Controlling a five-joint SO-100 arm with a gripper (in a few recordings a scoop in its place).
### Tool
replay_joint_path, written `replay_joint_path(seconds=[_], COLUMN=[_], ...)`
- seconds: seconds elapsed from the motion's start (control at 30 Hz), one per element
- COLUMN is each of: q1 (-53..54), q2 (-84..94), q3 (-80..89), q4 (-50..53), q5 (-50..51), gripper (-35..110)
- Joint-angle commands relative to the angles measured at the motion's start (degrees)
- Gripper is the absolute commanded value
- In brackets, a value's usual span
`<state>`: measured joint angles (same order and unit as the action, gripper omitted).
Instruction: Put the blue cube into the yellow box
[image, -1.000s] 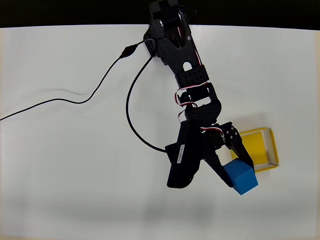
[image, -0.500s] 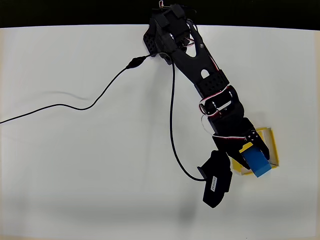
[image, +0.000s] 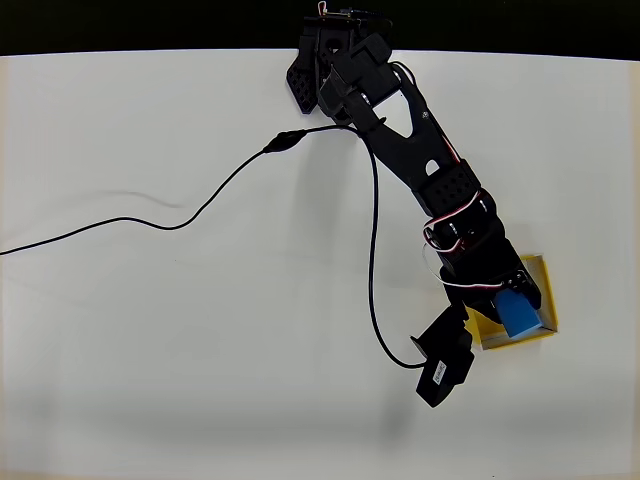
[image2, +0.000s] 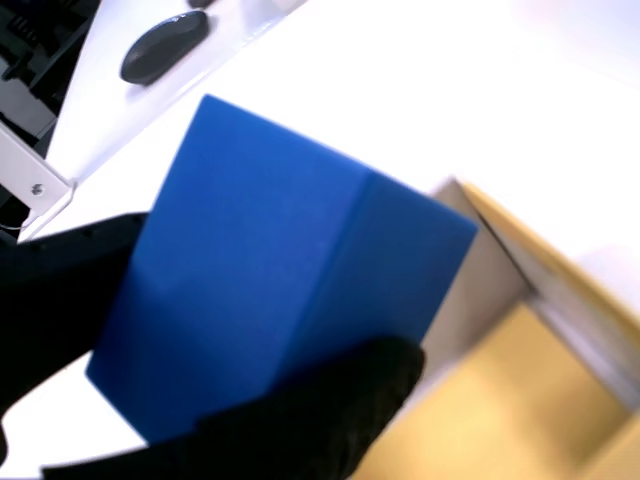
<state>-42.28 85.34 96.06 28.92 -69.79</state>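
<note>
On the plain white table (image: 150, 330) the overhead view shows one black, five-joint arm (image: 420, 170) reaching from its base at the top edge down toward the lower right, and its body covers much of the one shallow square yellow box with pale inner walls (image: 541, 275), so that only the box's right wall, a strip of yellow floor and the lower yellow rim show past it. One thin black cable (image: 160, 222) snakes across the table from the left edge to a plug near the arm's base, and a second loop of black cable (image: 372, 290) hangs down beside the arm to a black camera module with a white label (image: 446, 362) that sticks out below and left of the box, over bare table. The black two-finger gripper (image: 518, 300) is clamped on the one small, matte, bright-blue cube (image: 520, 314), which sits over the lower right part of the box, inside its outline; whether the cube touches the floor cannot be told. In the wrist view the blue cube (image2: 275, 270) is pinched between the black fingers (image2: 320, 420), one on each side, tilted, with a pale wall and the yellow floor of the yellow box (image2: 520, 395) just beyond it to the right.
</note>
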Motion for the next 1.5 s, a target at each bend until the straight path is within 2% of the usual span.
replay_joint_path(seconds=[0.0,0.43,0.77,0.97,1.3,1.47], q1=[-2.0,-3.3,-3.7,-3.5,0.9,5.0], q2=[2.4,-2.8,-5.5,-4.7,8.3,16.5], q3=[-7.2,-7.0,-6.7,-6.7,-10.7,-9.3], q4=[1.0,2.5,2.3,1.8,-1.8,0.1], q5=[0.4,2.5,3.6,2.9,-9.7,-15.1], gripper=[12,13,29,30,26,22])
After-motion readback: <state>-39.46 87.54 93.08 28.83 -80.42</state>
